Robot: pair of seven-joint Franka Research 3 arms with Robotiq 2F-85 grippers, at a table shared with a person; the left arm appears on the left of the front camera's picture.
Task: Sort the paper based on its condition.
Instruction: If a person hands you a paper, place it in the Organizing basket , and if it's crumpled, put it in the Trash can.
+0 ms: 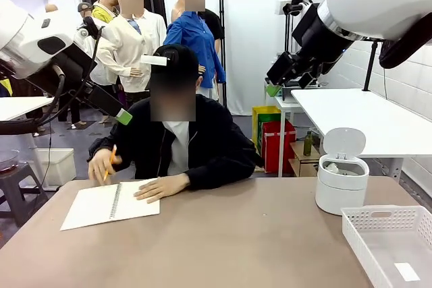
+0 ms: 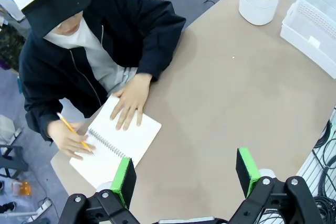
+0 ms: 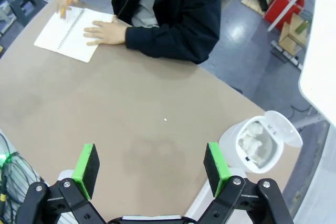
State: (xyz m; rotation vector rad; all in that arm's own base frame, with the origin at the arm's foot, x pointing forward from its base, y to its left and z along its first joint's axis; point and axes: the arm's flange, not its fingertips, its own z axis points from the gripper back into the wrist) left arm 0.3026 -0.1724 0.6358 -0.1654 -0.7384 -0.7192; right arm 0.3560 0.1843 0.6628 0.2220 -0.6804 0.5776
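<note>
– white paper, tan table (image 1: 236,241): where did the paper sit, and why there?
– crumpled lumps (image 3: 253,142) lay in the open-lidded white bin (image 1: 341,197), and a flat slip (image 1: 407,272) lay in the perforated white basket (image 1: 385,214) just beside it. they looked split by condition.
– and the arms?
– the left gripper (image 2: 185,174) and the right gripper (image 3: 151,162) hung high over the table, fingers spread wide and holding nothing. they were probably idle while the person wrote. one hand (image 1: 101,165) held a yellow pencil (image 1: 110,161), the other hand (image 1: 160,187) pinned the spiral notebook (image 1: 94,207) flat.
– the count?
– one bin, one basket, one slip, one notebook, one pencil, two grippers. the lumps were too bunched to count.
</note>
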